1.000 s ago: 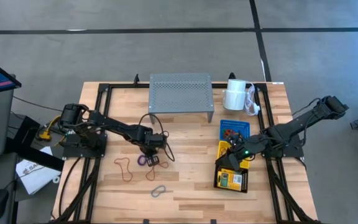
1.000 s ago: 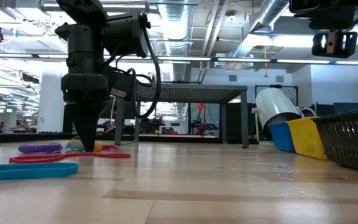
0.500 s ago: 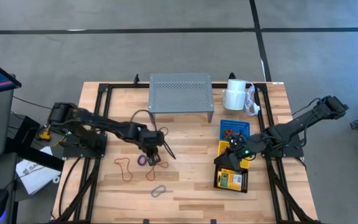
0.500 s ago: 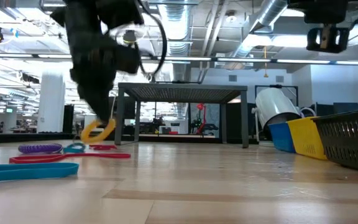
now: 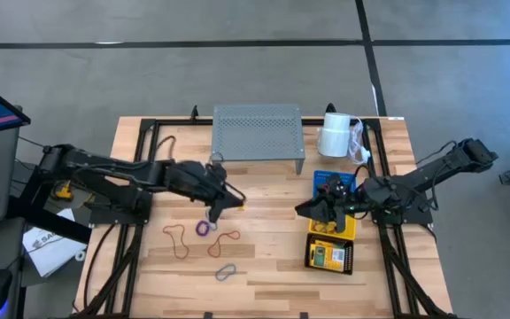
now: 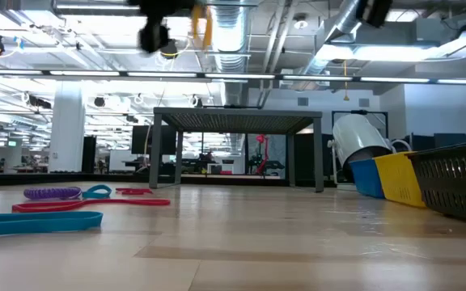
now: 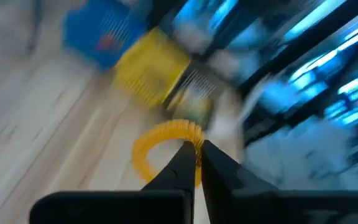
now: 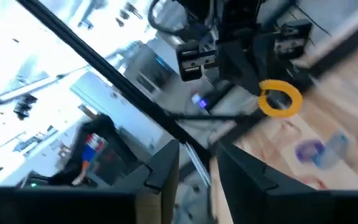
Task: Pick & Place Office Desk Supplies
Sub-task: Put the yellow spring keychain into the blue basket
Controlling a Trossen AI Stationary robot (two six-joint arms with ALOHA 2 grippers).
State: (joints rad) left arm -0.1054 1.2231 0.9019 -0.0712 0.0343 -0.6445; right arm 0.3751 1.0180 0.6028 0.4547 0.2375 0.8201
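My left gripper (image 5: 230, 202) is high over the table's middle, shut on an orange loop (image 7: 157, 142) that the right wrist view shows too (image 8: 280, 98). On the wood below lie a purple loop (image 5: 204, 228), two red loops (image 5: 178, 237) (image 5: 224, 241) and a grey loop (image 5: 227, 271). The blue basket (image 5: 335, 182), the yellow basket (image 5: 336, 223) and the black basket (image 5: 330, 257) stand in a row at the right. A crayon box (image 5: 324, 256) lies in the black one. My right gripper (image 5: 305, 211) hovers beside the baskets, open with nothing between its fingers. My left gripper pinches the orange loop's band (image 7: 193, 134) between its two fingertips (image 7: 185, 163). The fingers point almost level toward the table's right. The rest of the loop sticks out past the tips, lifted well clear of the table.
A grey perforated shelf (image 5: 258, 133) stands at the far middle, a white hollow container (image 5: 335, 135) to its right. Bare wood lies between the loops and the baskets. In the low view, the loops (image 6: 52, 193) lie at the left and the baskets (image 6: 399, 179) at the right.
My left gripper has risen from among the loops with the orange loop, tipping from pointing down to nearly level and shifting toward the table's right. The loop is lifted clear. My right gripper has lifted a little off the baskets and tipped up to level.
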